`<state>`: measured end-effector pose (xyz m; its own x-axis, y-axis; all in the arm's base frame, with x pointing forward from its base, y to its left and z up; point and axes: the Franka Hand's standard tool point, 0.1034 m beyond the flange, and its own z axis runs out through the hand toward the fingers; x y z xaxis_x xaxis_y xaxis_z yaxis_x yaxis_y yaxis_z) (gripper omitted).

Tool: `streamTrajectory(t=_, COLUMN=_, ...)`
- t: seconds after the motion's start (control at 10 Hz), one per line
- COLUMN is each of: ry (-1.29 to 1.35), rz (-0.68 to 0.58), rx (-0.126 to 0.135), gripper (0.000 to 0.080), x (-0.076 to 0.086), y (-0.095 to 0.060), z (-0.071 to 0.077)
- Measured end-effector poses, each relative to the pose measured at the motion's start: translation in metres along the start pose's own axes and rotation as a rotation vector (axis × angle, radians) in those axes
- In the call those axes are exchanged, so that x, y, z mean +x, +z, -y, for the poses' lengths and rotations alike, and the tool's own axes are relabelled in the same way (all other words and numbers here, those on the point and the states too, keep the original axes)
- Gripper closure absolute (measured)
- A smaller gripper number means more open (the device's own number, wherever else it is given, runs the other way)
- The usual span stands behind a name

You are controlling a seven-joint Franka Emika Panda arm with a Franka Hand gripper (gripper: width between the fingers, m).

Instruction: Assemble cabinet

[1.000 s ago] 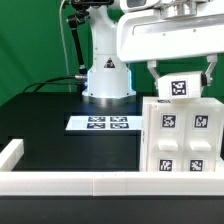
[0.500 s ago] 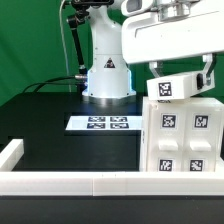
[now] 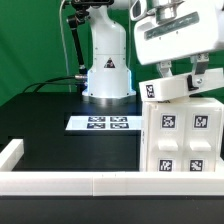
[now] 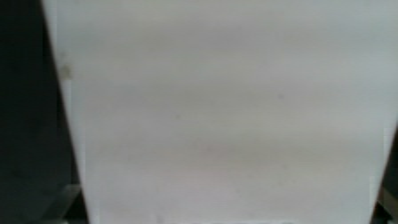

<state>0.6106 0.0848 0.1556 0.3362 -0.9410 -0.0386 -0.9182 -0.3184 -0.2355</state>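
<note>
Exterior view: end effector (image 3: 181,70) clamped on small tagged block (image 3: 185,87), one finger each side. Block tilted, right over top of cabinet (image 3: 180,140) at exterior view's right; touching or just clear, can't tell. Cabinet upright on black surface (image 3: 60,150), near front rail (image 3: 70,184). Marker board (image 3: 100,123) flat, well apart toward exterior view's left.

Wrist view: plain white face (image 4: 222,100) fills frame, prob. the block; fingertips show at bottom corners.

Progress, as judged: block in grasp at cabinet, not seated. Left: let go, re-grip, keep turning it to screw it on. Other parts fitted or not: unclear.
</note>
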Motion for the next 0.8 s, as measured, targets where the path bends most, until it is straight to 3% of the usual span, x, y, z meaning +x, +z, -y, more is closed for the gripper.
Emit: streamTrajectory(t=0.8, ry=0.553, rz=0.057, rx=-0.001, gripper=0.0256, x=0.0005, y=0.0007, z=-0.0006)
